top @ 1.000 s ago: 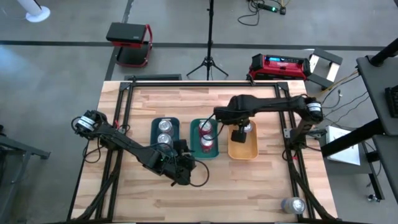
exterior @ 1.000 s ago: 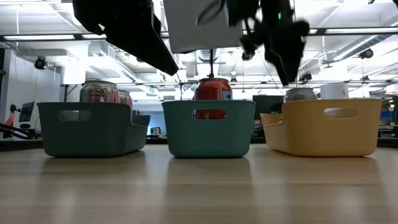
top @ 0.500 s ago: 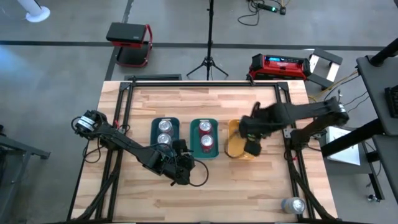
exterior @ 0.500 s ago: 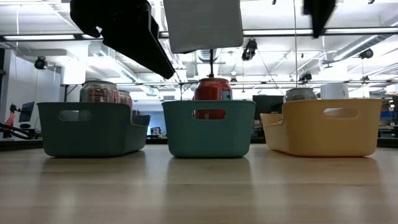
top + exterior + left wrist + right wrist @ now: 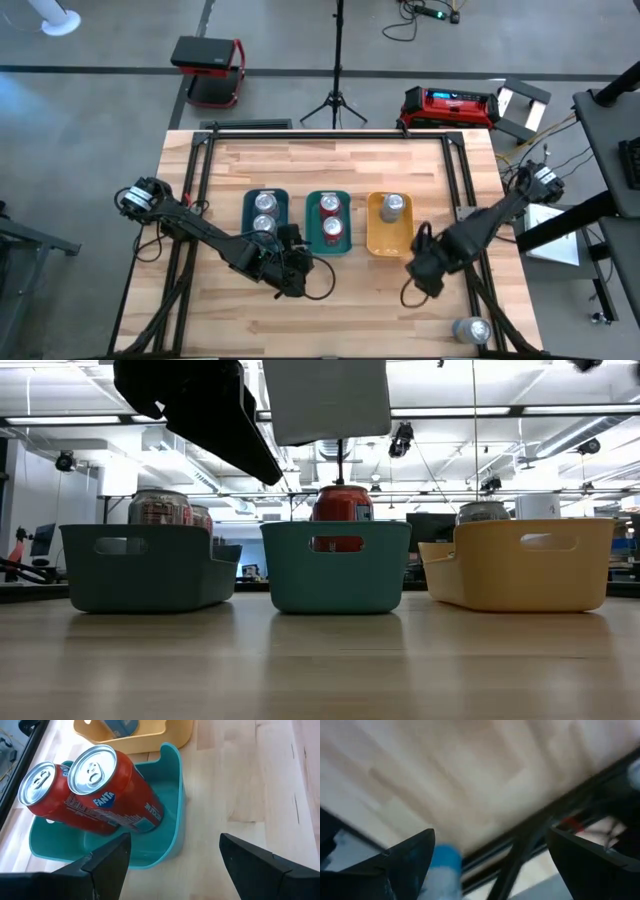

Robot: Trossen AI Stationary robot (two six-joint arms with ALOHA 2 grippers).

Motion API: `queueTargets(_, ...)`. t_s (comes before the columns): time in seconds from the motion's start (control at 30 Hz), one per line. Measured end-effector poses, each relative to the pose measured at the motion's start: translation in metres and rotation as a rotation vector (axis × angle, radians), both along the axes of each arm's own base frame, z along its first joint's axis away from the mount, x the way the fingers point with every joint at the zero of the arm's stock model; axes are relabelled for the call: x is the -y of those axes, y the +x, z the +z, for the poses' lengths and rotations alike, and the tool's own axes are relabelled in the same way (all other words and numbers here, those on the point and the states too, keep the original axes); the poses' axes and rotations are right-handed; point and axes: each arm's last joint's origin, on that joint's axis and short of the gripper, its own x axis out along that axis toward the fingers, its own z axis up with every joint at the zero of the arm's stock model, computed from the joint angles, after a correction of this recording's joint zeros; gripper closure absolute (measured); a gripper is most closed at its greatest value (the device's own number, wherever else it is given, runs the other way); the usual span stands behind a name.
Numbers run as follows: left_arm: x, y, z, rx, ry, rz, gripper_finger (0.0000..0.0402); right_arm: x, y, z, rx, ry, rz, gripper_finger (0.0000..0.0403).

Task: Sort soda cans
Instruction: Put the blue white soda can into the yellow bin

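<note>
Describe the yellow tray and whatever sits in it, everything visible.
The yellow tray is a rectangular plastic bin with smooth walls and an oval handle slot in its end. It rests flat on the wooden table, rightmost of the three trays in the high view, beside the green tray but apart from it. One silver-topped can stands upright at its far end; the near end is bare. Nothing grips it.

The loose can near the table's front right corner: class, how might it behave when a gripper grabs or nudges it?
The loose can stands upright, so a nudge may tip it, then it would likely roll. Its smooth metal sides look slippery and thin; a hard squeeze could dent it.
</note>
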Motion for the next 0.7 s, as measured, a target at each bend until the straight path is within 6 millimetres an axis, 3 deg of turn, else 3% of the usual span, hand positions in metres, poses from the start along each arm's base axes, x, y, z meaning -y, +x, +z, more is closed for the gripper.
queueTargets(0.3,0.000,0.001,0.001,0.014,0.001,0.001,0.0114,-0.069,0.005,-0.019,0.005,0.083,0.067,0.0021)
queueTargets(0.43,0.001,0.002,0.002,0.028,0.005,-0.012,0.0114,-0.098,-0.007,-0.026,-0.017,0.066,0.127,0.0021)
queueTargets(0.7,0.004,0.013,0.010,0.124,0.032,-0.086,0.0114,-0.144,-0.042,-0.023,-0.031,0.034,0.085,0.0021)
